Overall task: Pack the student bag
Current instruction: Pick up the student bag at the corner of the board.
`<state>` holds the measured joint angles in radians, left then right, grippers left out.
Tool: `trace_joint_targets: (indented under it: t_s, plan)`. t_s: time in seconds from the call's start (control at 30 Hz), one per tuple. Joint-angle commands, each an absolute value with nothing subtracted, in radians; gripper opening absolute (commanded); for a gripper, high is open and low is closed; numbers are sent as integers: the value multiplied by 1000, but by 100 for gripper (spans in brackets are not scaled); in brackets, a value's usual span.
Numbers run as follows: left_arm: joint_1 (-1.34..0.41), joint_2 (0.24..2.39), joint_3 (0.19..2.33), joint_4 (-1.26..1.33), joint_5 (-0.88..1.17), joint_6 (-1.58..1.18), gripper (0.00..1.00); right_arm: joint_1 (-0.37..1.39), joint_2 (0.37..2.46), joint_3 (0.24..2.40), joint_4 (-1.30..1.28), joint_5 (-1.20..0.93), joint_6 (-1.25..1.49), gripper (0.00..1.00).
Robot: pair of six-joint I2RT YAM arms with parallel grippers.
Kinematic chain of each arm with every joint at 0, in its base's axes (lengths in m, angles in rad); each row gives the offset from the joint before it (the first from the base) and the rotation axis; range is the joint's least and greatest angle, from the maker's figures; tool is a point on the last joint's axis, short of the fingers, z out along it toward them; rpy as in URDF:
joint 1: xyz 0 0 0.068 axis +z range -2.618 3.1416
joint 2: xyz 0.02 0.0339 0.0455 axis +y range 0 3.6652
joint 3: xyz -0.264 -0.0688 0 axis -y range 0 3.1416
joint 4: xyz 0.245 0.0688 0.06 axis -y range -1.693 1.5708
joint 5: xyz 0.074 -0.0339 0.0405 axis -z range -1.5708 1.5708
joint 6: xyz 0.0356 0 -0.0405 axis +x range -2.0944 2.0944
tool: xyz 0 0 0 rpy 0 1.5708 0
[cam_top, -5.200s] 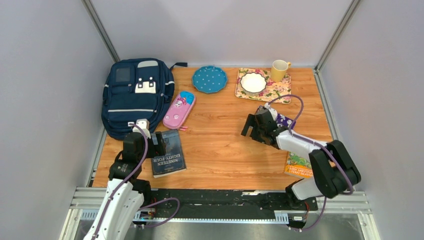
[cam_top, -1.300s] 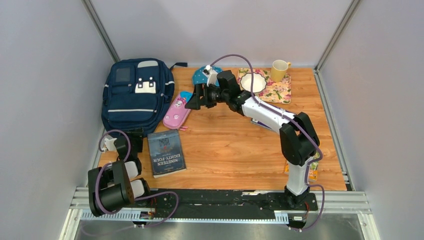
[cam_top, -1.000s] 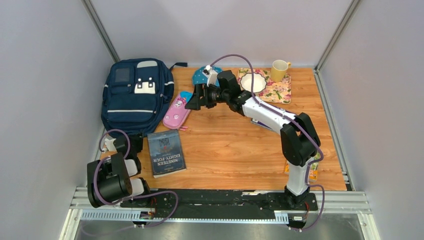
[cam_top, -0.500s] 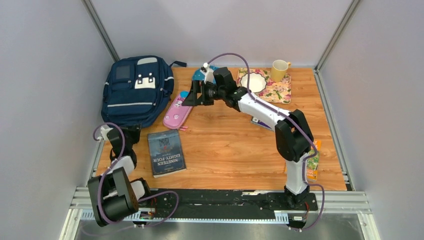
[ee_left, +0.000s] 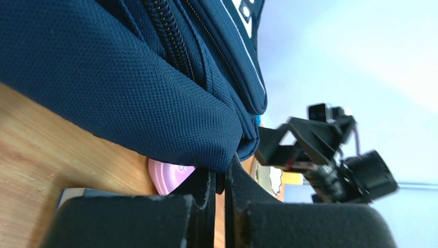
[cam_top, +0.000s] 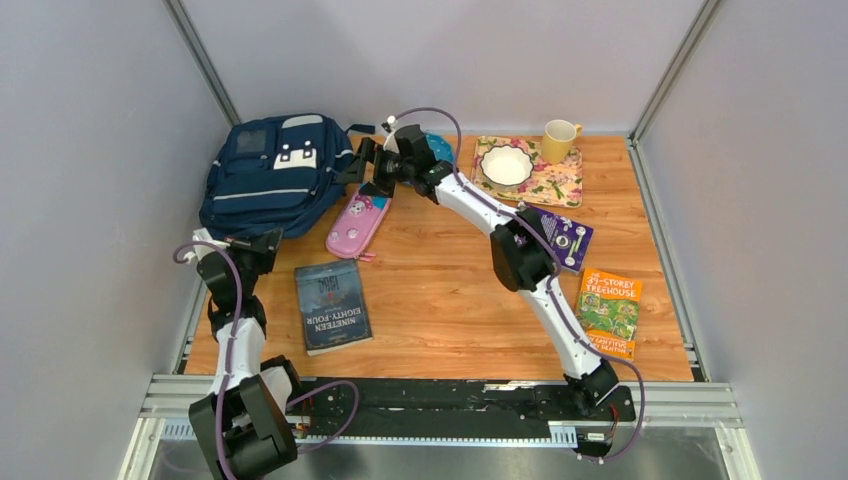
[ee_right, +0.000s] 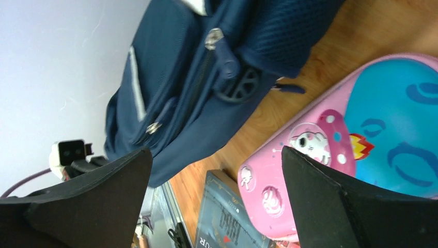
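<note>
Pinching: left gripper (ee_left: 219, 173) clamped on a fabric fold at the bag's (cam_top: 275, 175) near corner.
Open: right gripper (ee_right: 212, 155) spread wide, empty; bag's side just ahead of it, case (ee_right: 330, 155) beside.
Handling: soft, floppy cloth; likely sags and drags, not slippery.
Hold: seams, zip edge or strap, using 2 grippers.
</note>
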<state>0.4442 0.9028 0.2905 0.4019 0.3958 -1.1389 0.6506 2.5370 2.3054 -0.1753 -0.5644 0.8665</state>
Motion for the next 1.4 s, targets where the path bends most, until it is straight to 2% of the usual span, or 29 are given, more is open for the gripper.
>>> trace_joint_targets:
  t_s: [0.0,0.27,0.5,0.6,0.63,0.67,0.7,0.97,1.17,1.37]
  plan:
    - [446,839,318,512,589,-1131,0,647,2603,2402,-147,-516,994,99]
    - [446,804,302,589,708,-1189,0,647,2720,2545,-112,-488,1071,99]
    - [446,787,265,614,785,-1169,0,675,2755,2579,-43,-471,1152,99]
    - [448,785,256,633,810,-1167,0,689,2767,2589,-17,-468,1181,54]
    - [446,784,258,634,819,-1152,0,689,2766,2591,-9,-463,1187,21]
    - [448,785,259,621,825,-1137,0,690,2766,2592,-9,-456,1193,8]
    - [446,785,264,617,833,-1126,0,690,2760,2595,-9,-450,1192,0]
    - [446,759,351,497,822,-927,0,692,2617,2596,83,-523,996,0]
    - [443,744,572,417,833,-807,0,690,2459,2559,158,-656,859,0]
    - [379,741,782,304,856,-669,0,692,2285,2488,156,-669,711,0]
